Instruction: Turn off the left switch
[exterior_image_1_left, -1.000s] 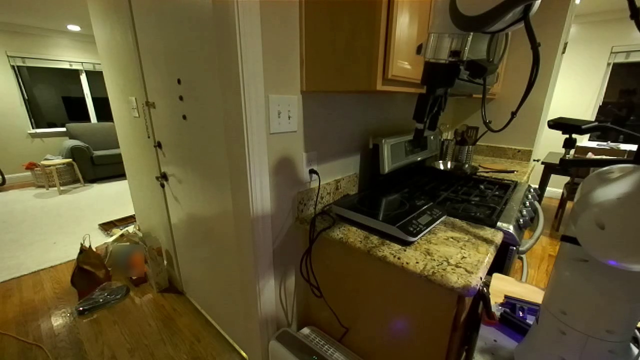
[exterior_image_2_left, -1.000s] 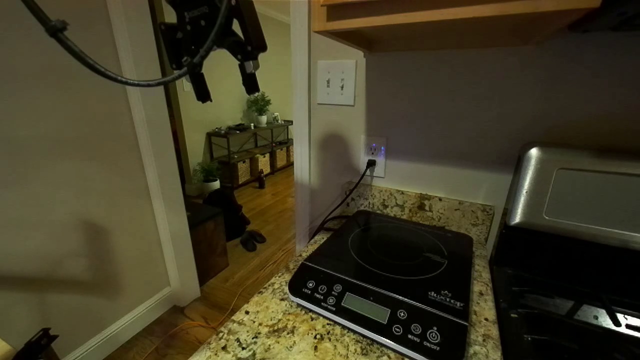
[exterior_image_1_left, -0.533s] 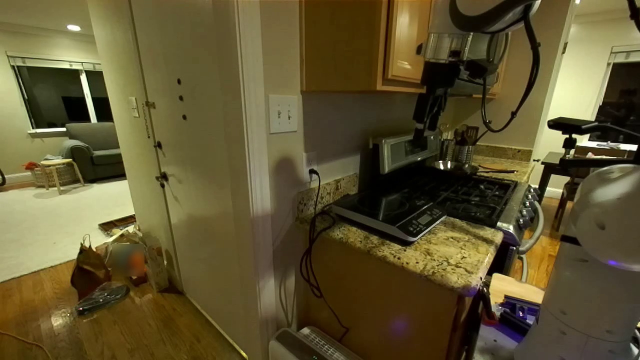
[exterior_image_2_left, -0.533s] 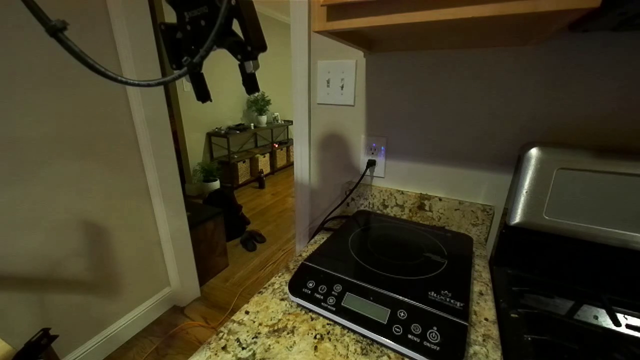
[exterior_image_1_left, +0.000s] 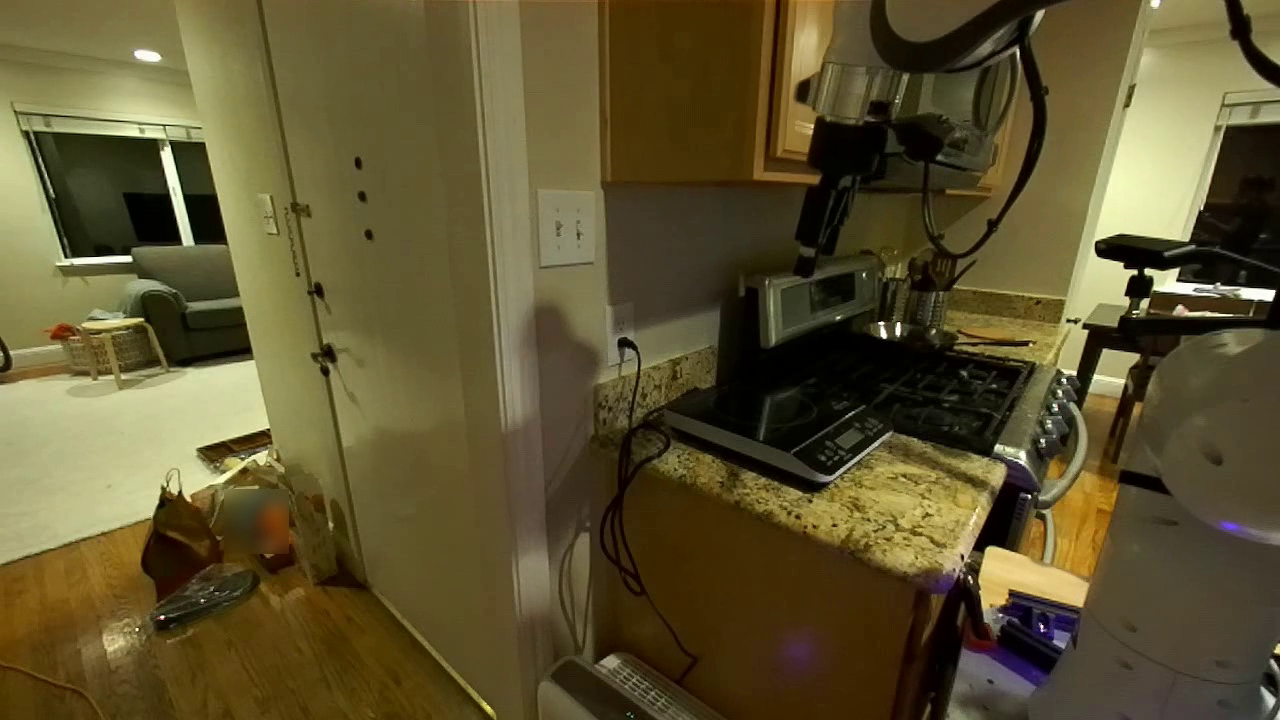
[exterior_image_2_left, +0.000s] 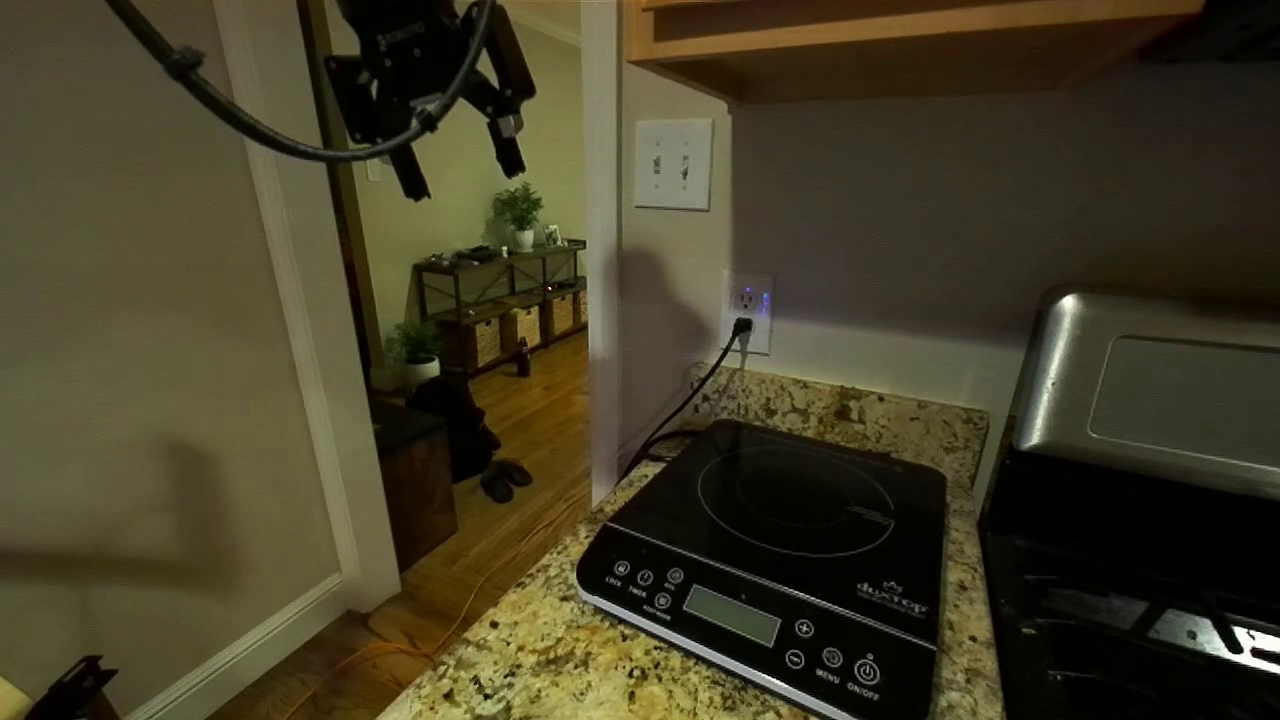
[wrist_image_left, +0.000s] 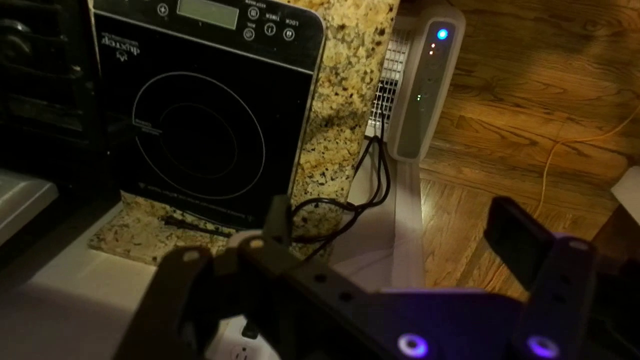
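The left switch (exterior_image_1_left: 558, 229) is the left-hand toggle of a white two-toggle plate (exterior_image_1_left: 567, 256) on the pale wall beside the door frame. The left switch (exterior_image_2_left: 656, 166) and the plate (exterior_image_2_left: 673, 201) also show in an exterior view. The toggle is too small to tell whether it is up or down. My gripper (exterior_image_2_left: 470, 184) is open and empty, fingers pointing down, in the air apart from the plate. In an exterior view the gripper (exterior_image_1_left: 806, 262) hangs right of the plate, near its height. In the wrist view the fingers of the gripper (wrist_image_left: 390, 207) are wide apart; the switch is out of view there.
A wooden cabinet (exterior_image_1_left: 685, 95) hangs right of the plate. Below are a socket with a dark cord (exterior_image_2_left: 742, 327), an induction cooktop (exterior_image_2_left: 790, 500) on the granite counter (exterior_image_2_left: 540, 640), and the stove (exterior_image_1_left: 940, 400). A white appliance (wrist_image_left: 425, 90) stands on the floor.
The arm and open gripper have moved a little towards the plate's side, left in an exterior view, slightly right and up in an exterior view. The arm's shadow on the wall shifted. The switch looks unchanged.
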